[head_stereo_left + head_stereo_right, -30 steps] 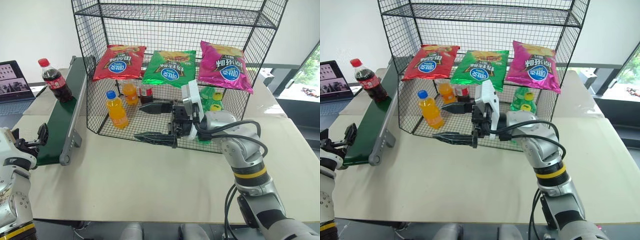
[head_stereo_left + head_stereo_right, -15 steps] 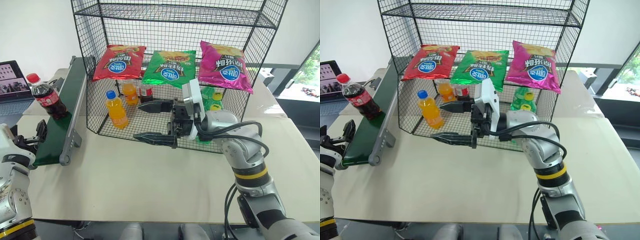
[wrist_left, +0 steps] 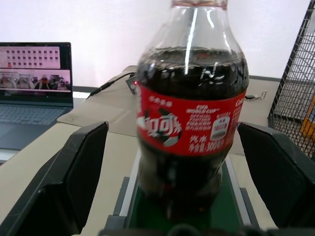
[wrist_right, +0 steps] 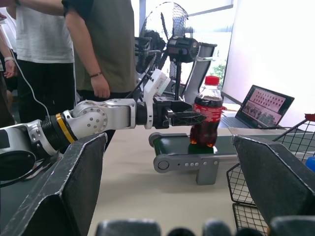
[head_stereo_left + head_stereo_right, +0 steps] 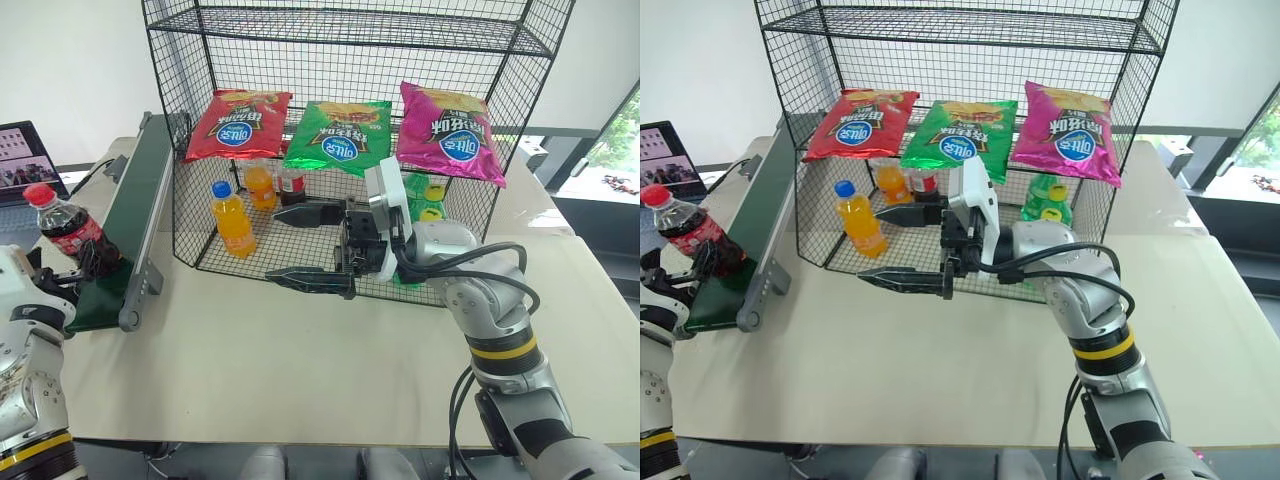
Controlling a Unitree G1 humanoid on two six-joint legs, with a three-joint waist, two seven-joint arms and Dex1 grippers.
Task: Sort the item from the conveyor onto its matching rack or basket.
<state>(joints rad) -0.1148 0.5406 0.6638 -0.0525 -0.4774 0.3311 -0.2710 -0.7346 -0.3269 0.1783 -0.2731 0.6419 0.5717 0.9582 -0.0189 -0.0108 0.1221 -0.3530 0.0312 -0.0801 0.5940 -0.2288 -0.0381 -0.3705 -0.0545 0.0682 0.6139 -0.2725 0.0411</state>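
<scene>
The item, a small cola bottle [image 5: 68,230] with a red cap and red label, stands upright at the near end of the dark green conveyor [image 5: 143,190]. My left gripper [image 3: 172,130] is open. Its black fingers [image 3: 74,167] flank the bottle's lower half with a gap on each side. My right gripper [image 5: 297,247] hangs open and empty in front of the lower tier of the black wire rack [image 5: 350,28], pointing toward the conveyor. The right wrist view shows the bottle [image 4: 205,118] on the belt end with the left gripper [image 4: 186,117] beside it.
Three chip bags [image 5: 340,130] lie on the rack's middle shelf. Below them stand an orange bottle [image 5: 233,220], further drink bottles and green bottles [image 5: 425,195]. A laptop [image 5: 20,160] sits left of the conveyor. People [image 4: 93,54] and a fan [image 4: 179,49] stand beyond the table.
The cola bottle has ridden down the belt from mid-conveyor to its near end, arriving between my left gripper's fingers. Both arms have stayed in place.
</scene>
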